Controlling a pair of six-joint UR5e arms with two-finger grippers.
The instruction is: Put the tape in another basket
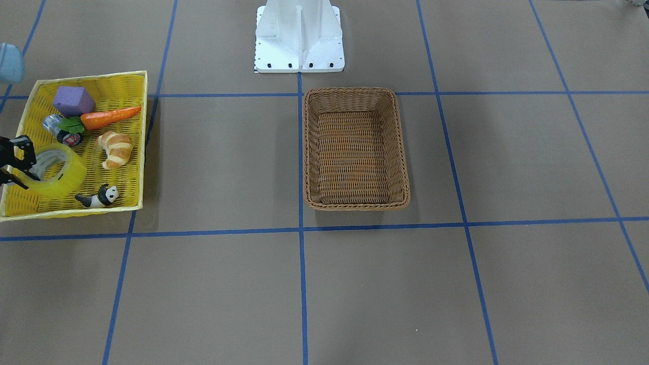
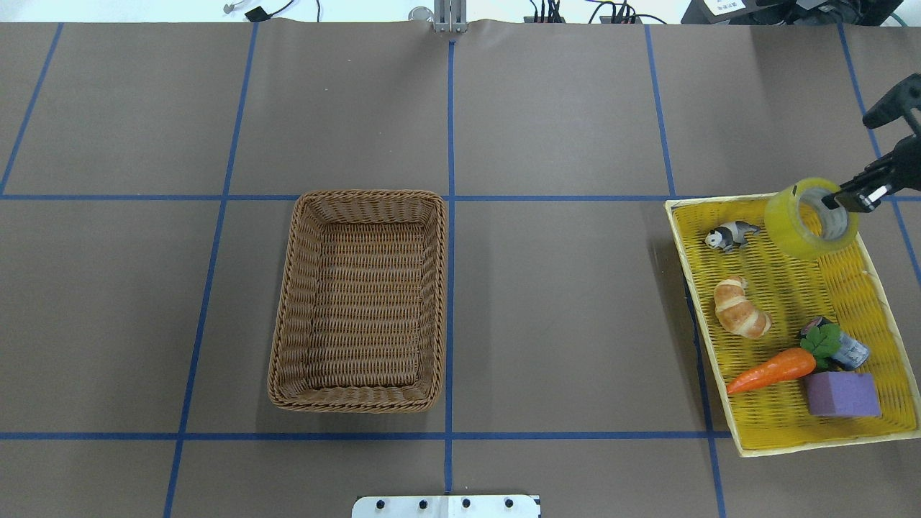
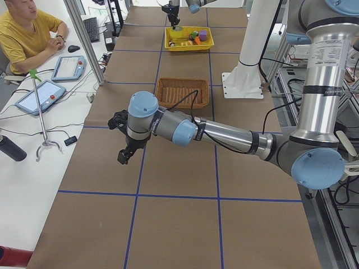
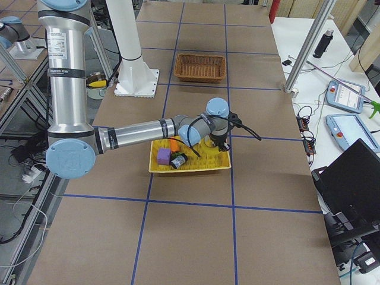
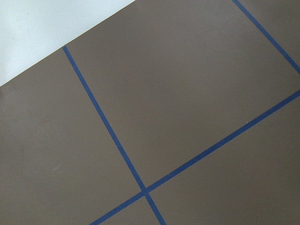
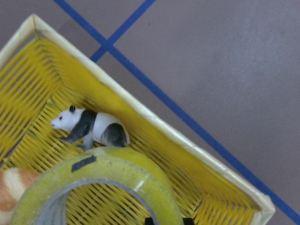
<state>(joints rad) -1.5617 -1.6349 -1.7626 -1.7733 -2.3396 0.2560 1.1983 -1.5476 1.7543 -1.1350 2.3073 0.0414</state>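
Observation:
The yellow tape roll (image 2: 799, 230) hangs tilted over the far corner of the yellow tray (image 2: 692, 288). My right gripper (image 2: 840, 201) is shut on its wall, with one finger inside the grey-white core. The tape also shows in the front view (image 1: 63, 177) and, close up, in the right wrist view (image 6: 117, 173). The brown wicker basket (image 2: 370, 194) stands near the table's middle with nothing in it; it also shows in the front view (image 1: 355, 92). My left gripper (image 3: 120, 140) shows only in the left side view, over bare table; I cannot tell whether it is open or shut.
In the yellow tray lie a toy panda (image 2: 730, 234), a croissant (image 2: 741, 308), a carrot (image 2: 770, 369), a dark can (image 2: 849, 352) and a purple block (image 2: 842, 393). The white robot base (image 1: 299, 35) stands behind the basket. A person (image 3: 25, 33) sits at a side table.

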